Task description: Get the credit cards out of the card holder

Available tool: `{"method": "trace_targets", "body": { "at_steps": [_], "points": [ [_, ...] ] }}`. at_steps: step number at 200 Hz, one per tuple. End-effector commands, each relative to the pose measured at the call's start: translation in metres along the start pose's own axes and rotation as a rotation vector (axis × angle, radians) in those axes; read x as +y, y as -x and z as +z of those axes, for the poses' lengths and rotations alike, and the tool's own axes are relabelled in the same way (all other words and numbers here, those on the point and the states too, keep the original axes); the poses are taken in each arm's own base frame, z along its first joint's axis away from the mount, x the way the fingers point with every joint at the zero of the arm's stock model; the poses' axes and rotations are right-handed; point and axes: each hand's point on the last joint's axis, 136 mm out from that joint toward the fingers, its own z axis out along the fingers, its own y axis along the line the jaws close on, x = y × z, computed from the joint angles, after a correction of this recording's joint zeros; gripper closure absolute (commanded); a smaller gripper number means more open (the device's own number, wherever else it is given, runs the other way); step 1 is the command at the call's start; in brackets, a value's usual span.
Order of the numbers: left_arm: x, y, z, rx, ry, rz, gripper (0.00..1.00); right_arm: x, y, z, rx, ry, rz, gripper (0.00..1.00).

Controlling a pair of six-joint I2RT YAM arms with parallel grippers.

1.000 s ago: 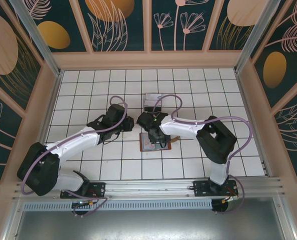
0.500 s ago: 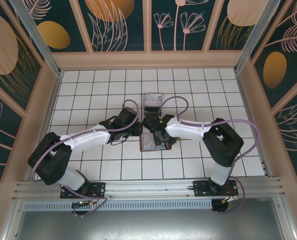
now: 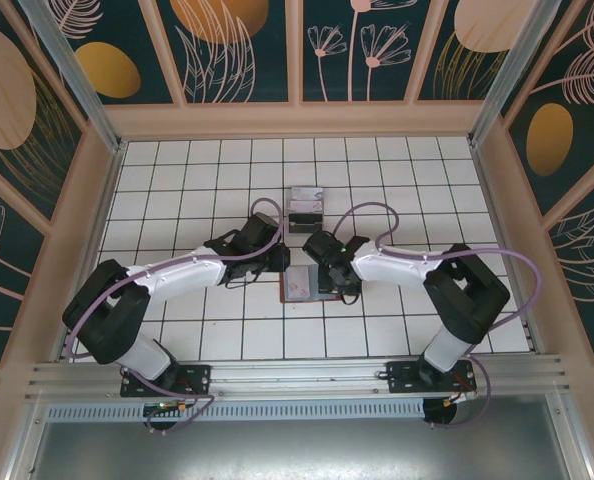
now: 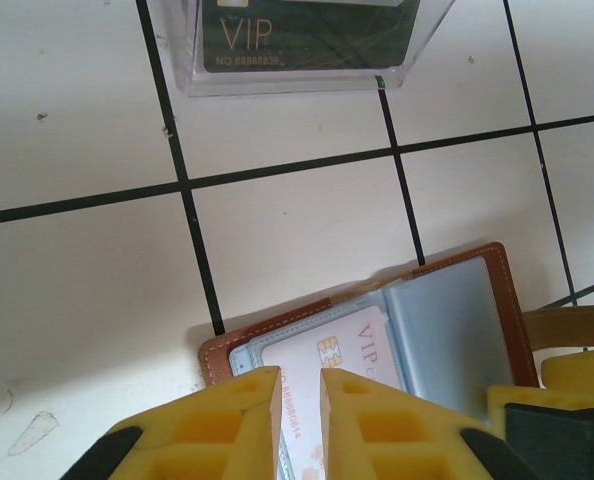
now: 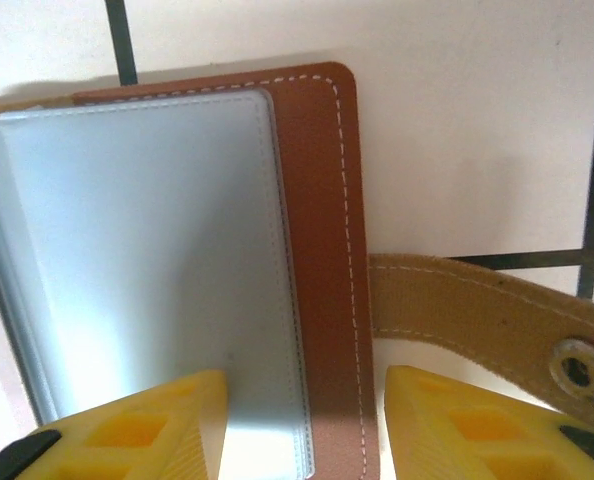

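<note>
Card holder lies open and flat on the white tiled table, near the middle, between the two arms. Grey-blue sleeves face up and the closing tab trails off its right side. Left gripper hangs over the wallet's left half, jaws all but together, tips still some way above a pale VIP card sitting in a sleeve. They do not yet pinch or touch the card. Right gripper is low on the wallet's right edge with jaws apart, one finger over the sleeve and the other out by the tab. It looks placed to pin the leather down. Step in hand, by my reading: reaching in to draw the pale card out while the wallet is steadied. The next move calls for a sure pinch on the card's edge and a pull along the sleeve, not upward, with the right side kept from lifting. Count: one wallet; one clear stand just beyond it; more than two cards seen, the pale one in the wallet and a dark VIP card with pale ones in the stand. Further cards under the sleeves cannot be made out.
</note>
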Motion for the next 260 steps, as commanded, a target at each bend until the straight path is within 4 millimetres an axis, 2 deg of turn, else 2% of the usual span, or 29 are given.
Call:
{"method": "trace_targets", "body": {
  "at_steps": [1,48,75,113,159,188,226,260],
  "points": [
    [-0.009,0.001,0.0,0.012,-0.019,-0.005,0.8,0.007,0.0,-0.004,-0.004,0.074,0.044,0.54],
    [-0.009,-0.007,0.004,0.039,-0.024,-0.007,0.8,0.014,-0.002,-0.004,0.003,0.12,0.039,0.6],
    [-0.001,-0.016,0.009,0.067,0.0,-0.008,0.8,0.016,-0.002,-0.003,-0.004,0.131,0.039,0.62],
    [0.017,-0.031,0.015,0.12,0.071,-0.007,0.8,0.01,-0.003,0.0,0.001,0.098,0.036,0.68],
    [0.02,-0.047,0.025,0.193,0.068,0.006,0.8,0.003,0.0,-0.002,-0.011,0.057,0.028,0.69],
    [0.029,-0.056,0.028,0.223,0.101,0.0,0.81,0.005,0.004,-0.008,-0.027,0.064,0.023,0.65],
    [0.031,-0.064,0.029,0.236,0.094,-0.014,0.81,0.009,0.014,-0.025,-0.066,0.076,0.023,0.63],
    [0.033,-0.067,0.028,0.238,0.09,-0.02,0.82,0.028,0.023,-0.04,-0.092,0.168,0.024,0.63]
  ]
}}
